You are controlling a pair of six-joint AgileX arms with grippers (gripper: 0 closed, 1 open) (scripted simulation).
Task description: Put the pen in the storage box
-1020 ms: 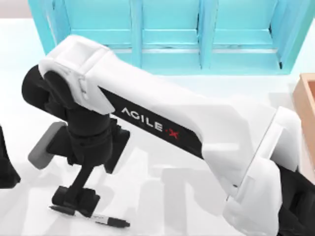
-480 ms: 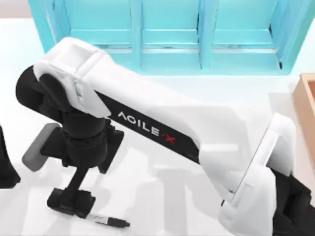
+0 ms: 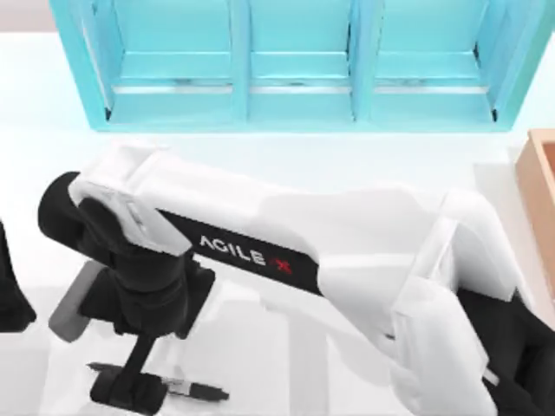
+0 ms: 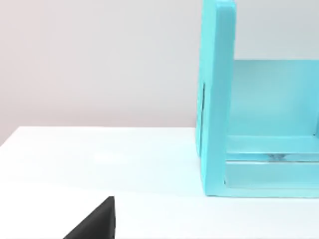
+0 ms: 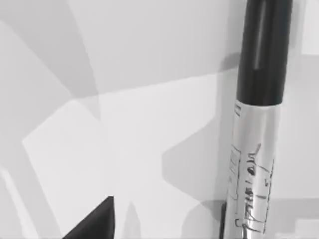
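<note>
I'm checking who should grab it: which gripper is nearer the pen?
Right. The right gripper sits directly over the pen at the table's near edge; the left arm is parked at the left edge, apart from it.

Right arm (image 3: 286,251): white rounded shell segments over black joint housings; black side strip lettered "AGILE" in white with a red X. Grey block on the black wrist section. Right gripper (image 3: 130,386): black. Left arm (image 3: 10,290): black body at the table's left edge.
</note>
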